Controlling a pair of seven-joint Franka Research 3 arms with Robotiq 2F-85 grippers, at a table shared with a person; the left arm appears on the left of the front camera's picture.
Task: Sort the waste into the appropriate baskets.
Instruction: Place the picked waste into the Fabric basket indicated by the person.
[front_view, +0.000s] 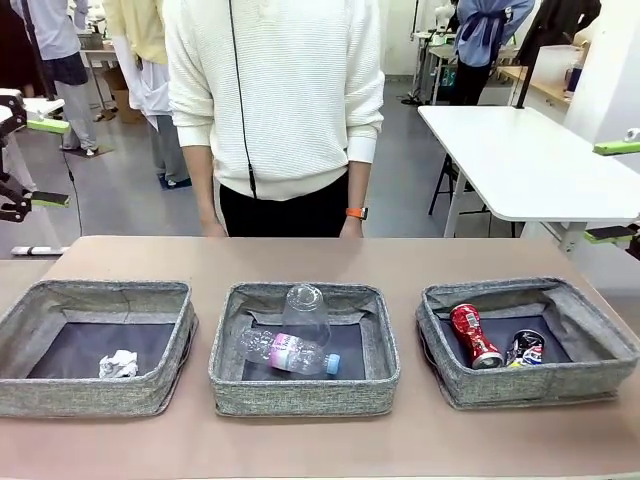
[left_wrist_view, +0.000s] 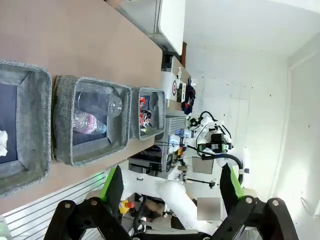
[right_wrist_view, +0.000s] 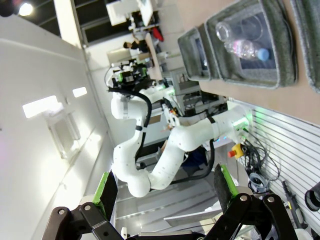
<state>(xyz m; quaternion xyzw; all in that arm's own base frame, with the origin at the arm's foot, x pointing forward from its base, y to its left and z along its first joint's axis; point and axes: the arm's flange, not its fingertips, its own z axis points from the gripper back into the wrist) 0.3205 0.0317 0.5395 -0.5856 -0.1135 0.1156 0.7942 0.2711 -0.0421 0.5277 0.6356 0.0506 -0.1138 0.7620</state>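
Note:
Three grey baskets stand in a row near the table's front edge. The left basket (front_view: 90, 394) holds a crumpled white paper wad (front_view: 118, 364). In the middle basket (front_view: 300, 394) lie a clear plastic cup (front_view: 305, 310) and a clear bottle (front_view: 290, 352) with a pink label and blue cap. A red soda can (front_view: 474, 336) and a dark crushed can (front_view: 525, 348) lie in the right basket (front_view: 530, 384). My left gripper (front_view: 40, 162) (left_wrist_view: 170, 185) hangs open at the left edge, off the table. My right gripper (front_view: 612, 190) (right_wrist_view: 166, 192) is open at the right edge, holding nothing.
A person in a white sweater (front_view: 275, 90) stands at the table's far edge, hands down by the edge. The brown tabletop (front_view: 320, 262) between person and baskets is bare. A white table (front_view: 530, 160) stands behind on the right.

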